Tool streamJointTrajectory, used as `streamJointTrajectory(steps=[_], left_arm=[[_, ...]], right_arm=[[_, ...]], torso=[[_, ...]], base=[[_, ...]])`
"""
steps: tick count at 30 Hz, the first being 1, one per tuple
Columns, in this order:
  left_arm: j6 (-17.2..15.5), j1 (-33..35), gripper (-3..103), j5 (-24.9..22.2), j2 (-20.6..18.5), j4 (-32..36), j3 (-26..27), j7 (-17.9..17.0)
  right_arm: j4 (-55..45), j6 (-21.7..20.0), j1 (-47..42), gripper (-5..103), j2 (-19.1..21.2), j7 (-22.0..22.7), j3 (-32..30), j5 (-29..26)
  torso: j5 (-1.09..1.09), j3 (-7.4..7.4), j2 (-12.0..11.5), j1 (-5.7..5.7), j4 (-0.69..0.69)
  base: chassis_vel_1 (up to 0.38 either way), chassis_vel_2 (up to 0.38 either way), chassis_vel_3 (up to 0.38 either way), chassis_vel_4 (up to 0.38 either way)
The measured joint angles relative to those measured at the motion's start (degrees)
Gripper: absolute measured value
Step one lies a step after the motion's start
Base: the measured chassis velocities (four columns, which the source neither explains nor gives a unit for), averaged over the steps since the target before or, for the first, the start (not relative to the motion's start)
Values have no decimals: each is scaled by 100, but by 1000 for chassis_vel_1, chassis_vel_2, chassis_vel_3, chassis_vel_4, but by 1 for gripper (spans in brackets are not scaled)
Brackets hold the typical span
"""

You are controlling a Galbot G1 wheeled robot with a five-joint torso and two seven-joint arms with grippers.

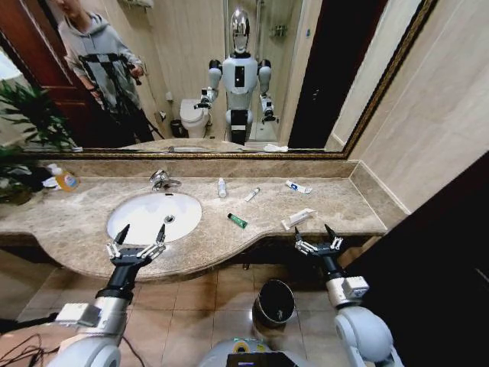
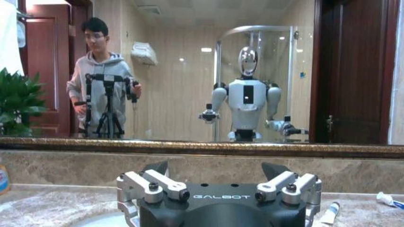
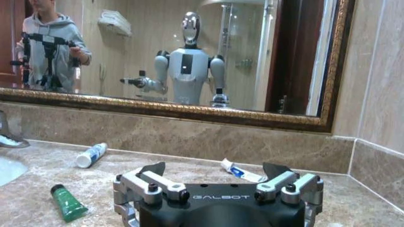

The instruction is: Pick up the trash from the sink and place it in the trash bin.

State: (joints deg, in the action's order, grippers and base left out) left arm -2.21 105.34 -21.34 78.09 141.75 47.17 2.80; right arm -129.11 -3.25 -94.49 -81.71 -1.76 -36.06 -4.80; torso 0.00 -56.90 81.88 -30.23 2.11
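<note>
Nothing binned yet: all five pieces lie on the bench

Clearly the task stands at its very start, judging by how things lie. In the head view the white oval sink point(image 1: 153, 216) sits left of centre, its bowl bare around the drain. The trash lies on the marble bench point(image 1: 84, 200) to the right of the bowl instead. A tiny white bottle point(image 1: 221, 187) lies near the mirror wall, just right of the faucet point(image 1: 161, 180). A small white tube point(image 1: 252, 194) lies a little further right. A blue-marked tube point(image 1: 298, 186) rests toward the upper right of the bench. A dark green tube point(image 1: 238, 221) lies near the middle, close to the front edge. A longer white tube point(image 1: 297, 219) lies to its right.

Down on the tiled floor, at lower centre of the frame, the trash bin point(image 1: 273, 302) stands under the bench edge. Whether anything is inside it I cannot tell.

The left end effector point(image 1: 140, 233) hovers at the front rim of the sink, fingers spread wide and holding nothing. The right end effector point(image 1: 317, 232) hovers just off the right front edge of the bench, likewise spread and holding nothing; the longer white tube is the nearest piece to it.

All five pickups and drops appear to remain.
</note>
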Motion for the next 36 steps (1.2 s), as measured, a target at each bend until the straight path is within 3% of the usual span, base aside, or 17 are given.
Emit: streamJointTrajectory(steps=[24,36], left_arm=[[0,0,100,0,0,0,0,0],[0,0,100,0,0,0,0,0]], right_arm=[[-85,30,-50,100,-37,-22,16,25],[299,-64,353,100,119,-34,173,28]], torso=[[0,0,0,0,0],[0,0,0,0,-1]], base=[[0,0,0,0],[0,0,0,0]])
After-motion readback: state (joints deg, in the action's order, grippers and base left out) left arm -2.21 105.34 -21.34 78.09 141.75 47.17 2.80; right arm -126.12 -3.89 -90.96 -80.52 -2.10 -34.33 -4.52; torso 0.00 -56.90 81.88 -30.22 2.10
